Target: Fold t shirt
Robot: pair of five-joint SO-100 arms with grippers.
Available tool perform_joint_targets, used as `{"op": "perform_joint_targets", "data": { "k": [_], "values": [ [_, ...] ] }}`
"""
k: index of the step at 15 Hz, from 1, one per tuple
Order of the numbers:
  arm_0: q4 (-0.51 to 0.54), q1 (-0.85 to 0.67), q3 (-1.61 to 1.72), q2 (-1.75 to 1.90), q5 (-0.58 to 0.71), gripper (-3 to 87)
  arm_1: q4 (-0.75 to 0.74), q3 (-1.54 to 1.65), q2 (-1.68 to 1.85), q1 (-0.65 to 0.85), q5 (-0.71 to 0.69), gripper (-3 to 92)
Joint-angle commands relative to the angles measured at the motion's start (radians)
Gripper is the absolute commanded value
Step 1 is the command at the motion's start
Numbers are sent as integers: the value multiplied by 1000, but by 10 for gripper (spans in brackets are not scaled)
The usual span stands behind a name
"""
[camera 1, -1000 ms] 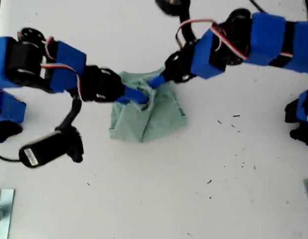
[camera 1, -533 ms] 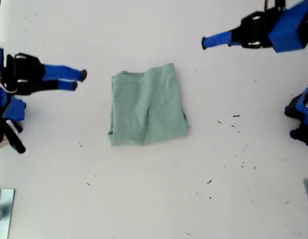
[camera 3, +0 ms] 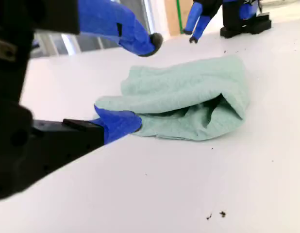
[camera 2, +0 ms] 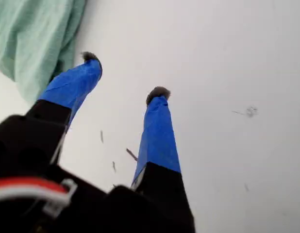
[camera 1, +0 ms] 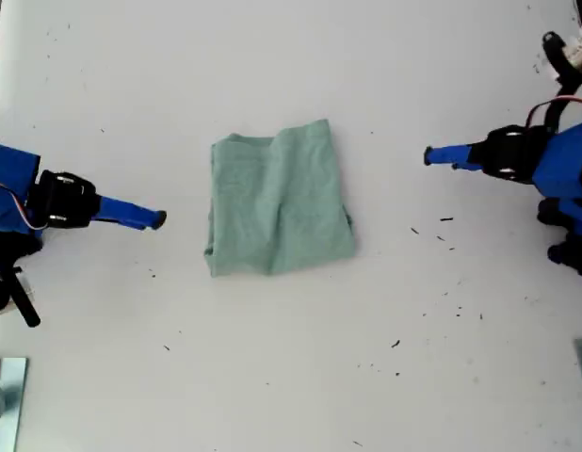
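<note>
Backed off the cloth they were pressing 1 s ago, my first gripper (camera 2: 125,75) and my second gripper (camera 3: 142,82), both blue-fingered pincers, are part open with nothing held. Between them, well apart from each, the t shirt (camera 1: 277,198), soft pale sage-green cloth, lies flat as 1 compact rectangle; the fold looks complete.

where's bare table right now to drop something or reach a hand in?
Widest free patch: the table below the t shirt in the exterior view, only specks there. The strip above the shirt is bare too. Tighter: the gaps between the shirt and my first pincer and my second pincer. The exterior view's left and right edges are crowded with arms.
</note>
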Motion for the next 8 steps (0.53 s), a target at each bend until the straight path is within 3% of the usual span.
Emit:
{"op": "perform_joint_targets", "data": {
  "k": [1,2,8],
  "values": [
    [-12,3,12,8,46,203,28,64,17,97,-250,204],
    [-12,3,12,8,46,201,35,64,17,140,-331,194],
    [-12,2,12,8,46,200,35,63,17,152,-319,170]
  ]
}}
